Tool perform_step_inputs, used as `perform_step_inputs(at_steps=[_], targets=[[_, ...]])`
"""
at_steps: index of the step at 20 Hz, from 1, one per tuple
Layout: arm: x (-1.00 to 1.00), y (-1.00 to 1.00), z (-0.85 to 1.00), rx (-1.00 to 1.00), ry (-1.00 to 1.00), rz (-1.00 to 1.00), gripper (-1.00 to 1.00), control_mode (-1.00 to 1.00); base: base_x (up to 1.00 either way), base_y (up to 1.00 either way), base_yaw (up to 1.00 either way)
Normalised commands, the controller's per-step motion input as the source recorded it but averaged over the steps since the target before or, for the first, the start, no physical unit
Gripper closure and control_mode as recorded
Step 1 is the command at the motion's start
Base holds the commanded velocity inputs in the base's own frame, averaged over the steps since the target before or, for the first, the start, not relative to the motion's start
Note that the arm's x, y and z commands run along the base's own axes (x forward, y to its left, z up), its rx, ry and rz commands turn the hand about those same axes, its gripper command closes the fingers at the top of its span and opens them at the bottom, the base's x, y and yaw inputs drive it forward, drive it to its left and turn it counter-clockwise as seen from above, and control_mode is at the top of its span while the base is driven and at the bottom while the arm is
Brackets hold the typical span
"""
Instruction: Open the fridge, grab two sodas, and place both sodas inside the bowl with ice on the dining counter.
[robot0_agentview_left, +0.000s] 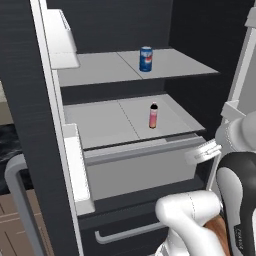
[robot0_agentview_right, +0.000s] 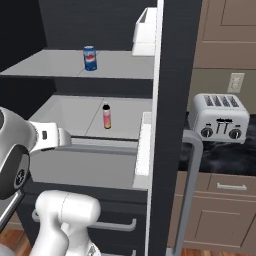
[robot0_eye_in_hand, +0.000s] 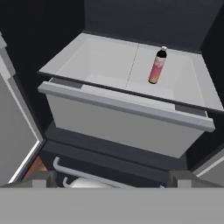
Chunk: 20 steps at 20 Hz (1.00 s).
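The tall black French-door fridge (robot0_agentview_left: 30, 125) stands open, its left door swung out toward the near left with white bins on its inner face. Further right, on the upper light grey shelf (robot0_agentview_left: 100, 67), sits the small blue soda can with a red-and-white logo (robot0_agentview_left: 145, 59), upright and close to the shelf's front edge. Below it, on the lower shelf, stands the small dark-capped bottle with a pink label (robot0_agentview_left: 153, 116), upright and right of the shelf's middle seam. The hand (robot0_eye_in_hand: 111, 177) hovers low in front of the pale drawer (robot0_eye_in_hand: 122, 122), fingers spread fully wide and holding nothing.

The bottle is slim and tall, so I judge a sideways brush from one finger could topple it and send it rolling toward the back wall. The drawer's front lip juts out nearer than the shelf; a rise that is too shallow could catch the hand on it. The right door's edge (robot0_agentview_right: 170, 100) looks close to the arm, though the gap is hard to judge, and a wide swing might strike it.
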Motion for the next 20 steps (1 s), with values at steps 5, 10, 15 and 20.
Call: perform_step_inputs(at_steps=[5, 10, 15, 20], targets=[[0.04, 0.00, -0.27, -0.04, -0.01, 0.01, -1.00, -1.00, 0.00, 0.00, 0.00], [0.13, 0.00, -0.14, -0.07, -0.19, -0.04, -1.00, -1.00, 0.00, 0.00, 0.00], [0.22, 0.00, -0.02, -0.02, -0.28, -0.01, -1.00, -1.00, 0.00, 0.00, 0.00], [0.35, 0.00, -0.20, 0.02, -0.18, 0.00, -1.00, -1.00, 0.00, 0.00, 0.00]])
